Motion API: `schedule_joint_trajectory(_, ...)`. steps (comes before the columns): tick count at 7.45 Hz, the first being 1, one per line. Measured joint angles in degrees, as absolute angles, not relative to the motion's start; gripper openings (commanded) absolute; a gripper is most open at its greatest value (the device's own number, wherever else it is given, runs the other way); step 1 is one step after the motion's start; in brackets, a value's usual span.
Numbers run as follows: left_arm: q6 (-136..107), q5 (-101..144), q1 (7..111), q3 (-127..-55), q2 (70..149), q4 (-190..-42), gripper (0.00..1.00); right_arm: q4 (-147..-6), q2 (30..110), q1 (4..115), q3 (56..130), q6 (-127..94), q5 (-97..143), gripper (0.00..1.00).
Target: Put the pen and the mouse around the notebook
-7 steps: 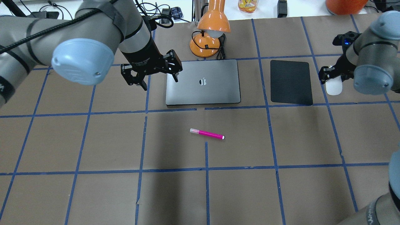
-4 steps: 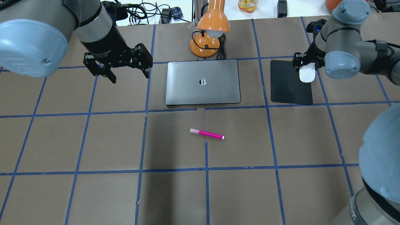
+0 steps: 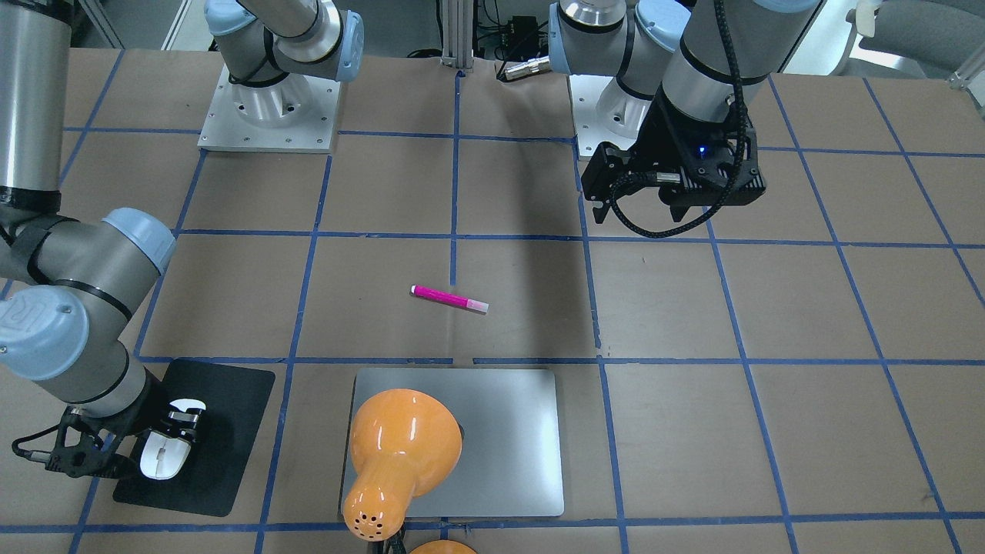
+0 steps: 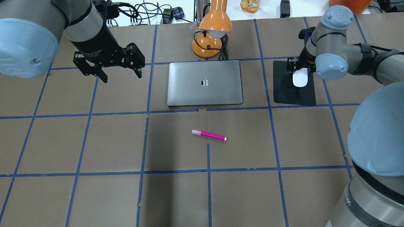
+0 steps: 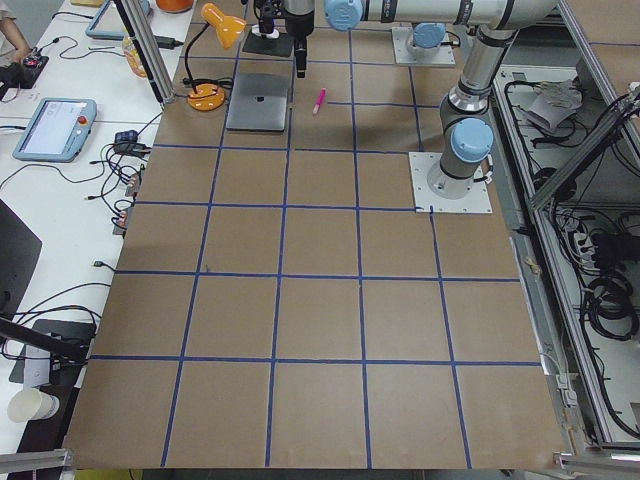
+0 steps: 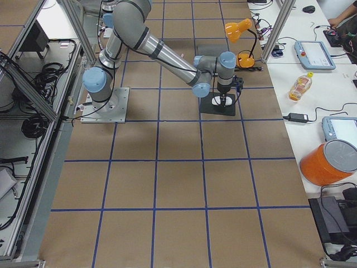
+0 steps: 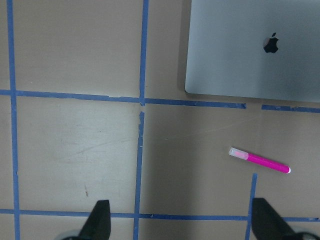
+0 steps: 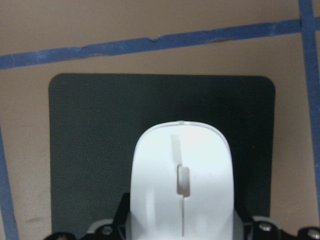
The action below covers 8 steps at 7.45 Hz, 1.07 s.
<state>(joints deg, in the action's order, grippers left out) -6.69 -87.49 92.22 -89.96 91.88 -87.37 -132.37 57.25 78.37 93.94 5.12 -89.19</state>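
The silver-grey notebook (image 4: 205, 82) (image 3: 508, 438) (image 7: 250, 50) lies closed at the table's far middle. In front of it the magenta pen (image 4: 209, 135) (image 3: 449, 299) (image 7: 259, 160) lies alone on the brown paper. My right gripper (image 4: 298, 73) (image 3: 158, 440) is shut on the white mouse (image 4: 300, 81) (image 3: 165, 455) (image 8: 182, 185), holding it over the black mat; whether the mouse touches the mat I cannot tell. To the notebook's left my left gripper (image 4: 121, 75) (image 7: 182, 222) hovers open with nothing between its fingers.
The thin black mat (image 4: 293, 94) (image 3: 227, 431) (image 8: 85, 150) lies right of the notebook. An orange desk lamp (image 4: 211, 34) (image 3: 400, 454) stands behind the notebook, its cable beside the base. Blue tape lines grid the brown table cover.
My right gripper has carried the mouse leftward from beside the mat to over the mat. My left gripper has moved left, away from the notebook's corner, still open. The pen has not moved.
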Motion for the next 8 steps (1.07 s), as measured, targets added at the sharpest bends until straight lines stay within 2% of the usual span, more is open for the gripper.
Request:
schedule_joint_trajectory(1, -6.7, -87.5, 92.2, -90.0, 91.8, -87.4, 1.00, -132.3, 57.0, 78.4, 94.0, 5.1, -88.3, 0.43)
schedule_joint_trajectory(2, -6.7, -87.5, 92.2, -90.0, 91.7, -87.5, 1.00, -132.3, 56.9, 78.5, 94.0, 5.1, -87.5, 0.68)
schedule_joint_trajectory(3, -6.7, -87.5, 92.2, -90.1, 91.7, -87.5, 1.00, -132.3, 56.9, 78.5, 94.0, 5.1, -87.1, 0.80)
schedule_joint_trajectory(4, -6.7, -87.5, 92.2, -90.3, 91.6, -87.5, 1.00, -132.5, 56.9, 78.5, 94.0, 5.2, -87.0, 0.98)
schedule_joint_trajectory(8, -6.7, -87.5, 92.1, -90.5, 91.5, -87.5, 1.00, -130.7, 60.0, 79.6, 93.4, 5.1, -87.1, 1.00)
